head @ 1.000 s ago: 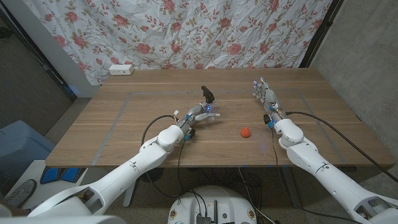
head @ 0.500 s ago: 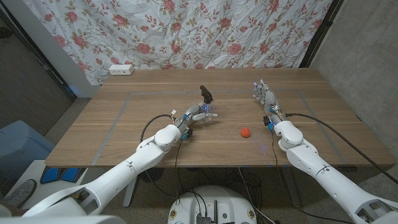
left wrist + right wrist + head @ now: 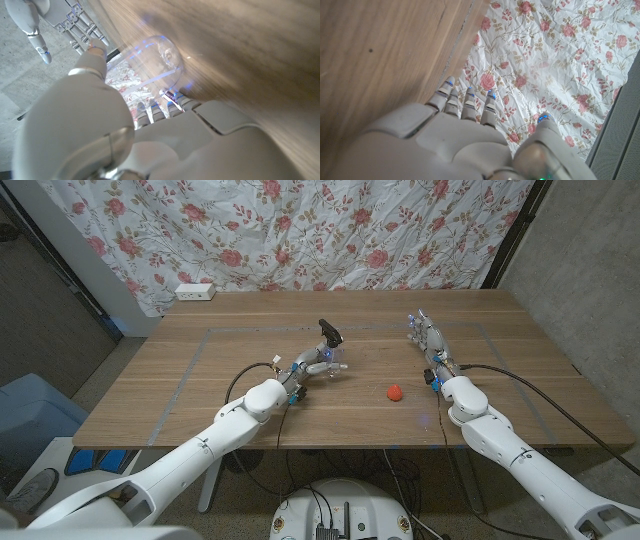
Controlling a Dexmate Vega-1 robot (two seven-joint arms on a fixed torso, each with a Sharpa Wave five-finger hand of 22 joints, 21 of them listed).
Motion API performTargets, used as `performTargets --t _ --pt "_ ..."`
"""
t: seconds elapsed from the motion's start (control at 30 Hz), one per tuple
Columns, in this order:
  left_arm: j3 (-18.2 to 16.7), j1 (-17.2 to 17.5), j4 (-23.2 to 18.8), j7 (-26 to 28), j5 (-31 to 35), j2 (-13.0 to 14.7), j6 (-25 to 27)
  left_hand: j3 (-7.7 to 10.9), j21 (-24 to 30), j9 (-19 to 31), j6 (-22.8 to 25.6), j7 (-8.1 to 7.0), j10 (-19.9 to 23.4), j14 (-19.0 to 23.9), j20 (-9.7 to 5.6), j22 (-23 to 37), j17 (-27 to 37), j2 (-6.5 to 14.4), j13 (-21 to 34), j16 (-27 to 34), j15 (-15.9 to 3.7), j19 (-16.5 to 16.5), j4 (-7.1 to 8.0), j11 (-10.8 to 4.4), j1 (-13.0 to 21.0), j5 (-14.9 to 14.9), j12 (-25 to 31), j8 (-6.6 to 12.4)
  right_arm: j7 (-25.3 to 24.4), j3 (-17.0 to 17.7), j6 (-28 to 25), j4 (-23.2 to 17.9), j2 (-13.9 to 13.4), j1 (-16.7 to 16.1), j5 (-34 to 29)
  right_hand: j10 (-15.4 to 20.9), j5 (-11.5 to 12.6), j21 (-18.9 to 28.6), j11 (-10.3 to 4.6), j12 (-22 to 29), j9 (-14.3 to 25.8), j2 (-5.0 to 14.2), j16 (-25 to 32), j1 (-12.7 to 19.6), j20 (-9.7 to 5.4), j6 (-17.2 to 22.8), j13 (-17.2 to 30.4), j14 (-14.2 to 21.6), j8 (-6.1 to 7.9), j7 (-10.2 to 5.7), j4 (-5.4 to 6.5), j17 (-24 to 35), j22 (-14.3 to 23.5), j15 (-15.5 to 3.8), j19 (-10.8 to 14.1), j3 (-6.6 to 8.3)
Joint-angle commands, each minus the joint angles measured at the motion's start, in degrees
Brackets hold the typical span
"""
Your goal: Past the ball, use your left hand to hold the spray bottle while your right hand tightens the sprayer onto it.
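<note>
The spray bottle (image 3: 331,362) is clear plastic, see-through enough that the wood grain shows through it, and nothing can be made out inside it. The black sprayer (image 3: 330,332) sits at its top, tilted back toward the flowered curtain (image 3: 330,230). It stands near the middle of the wooden table (image 3: 200,380), on the far side of the small red ball (image 3: 396,391), which lies alone nearer the front edge. The left hand (image 3: 312,367) has its fingers open beside the bottle's body; in the left wrist view the bottle (image 3: 150,65) shows as a rounded glassy shape just past the hand (image 3: 100,125), catching blue glints from the lights on the fingers. The right hand (image 3: 426,333) is well apart from the bottle, off to the right of the ball, upright with its fingers straight, close together and holding nothing; the right wrist view shows that hand (image 3: 455,135) with its fingertips (image 3: 470,100) reaching toward the curtain. A white power strip (image 3: 195,292) lies at the table's far left corner
</note>
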Motion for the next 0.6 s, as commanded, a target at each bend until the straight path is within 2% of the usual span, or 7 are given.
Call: performTargets --t 0.03,0.3,0.6 --pt "-0.7 0.5 -2.1 -1.1 -0.6 1.6 0.3 -0.49 -0.4 0.0 -1.1 0.29 -1.1 -1.3 -2.33 0.2 0.3 -0.7 0.0 0.0 -0.15 -1.7 0.25 -0.22 -0.2 0.1 0.1 0.42 -0.2 0.4 0.6 -0.2 -0.2 -0.7 0.1 -0.8 -0.2 0.3 -0.12 0.2 0.0 -0.12 0.2 0.3 0.45 -0.6 0.1 -0.6 0.1 -0.43 -0.14 0.2 0.1 0.48 -0.2 -0.08" --pt "-1.3 1.5 -4.8 -1.9 -1.5 2.9 0.8 -0.99 -0.5 0.0 -2.3 1.31 -3.1 -2.8 -2.67 0.1 0.3 -1.1 -0.1 -0.1 0.03 -4.1 0.55 0.36 -1.0 0.2 0.0 0.66 -0.8 0.8 0.8 -0.7 -0.5 -1.2 -0.2 -1.3 -0.3 0.2 0.0 0.1 0.0 -0.16 0.2 0.0 0.49 -1.1 0.1 -1.0 -0.05 -0.49 -0.18 0.3 0.1 0.37 -0.5 -0.15" --pt "-2.8 4.1 -9.0 -1.2 -2.9 4.8 1.8 -1.38 -0.5 0.0 -3.1 1.43 -4.0 -3.4 -2.31 0.1 0.3 -1.3 -0.1 0.0 0.09 -5.2 0.89 0.37 -1.9 0.2 0.1 0.71 -1.5 1.2 0.4 -1.8 -0.9 -1.9 -0.4 -1.5 -0.3 0.2 0.01 0.1 0.0 -0.14 0.2 0.0 0.4 -1.2 0.1 -1.2 -0.06 -0.59 -0.25 0.3 0.1 0.36 -0.7 -0.15"
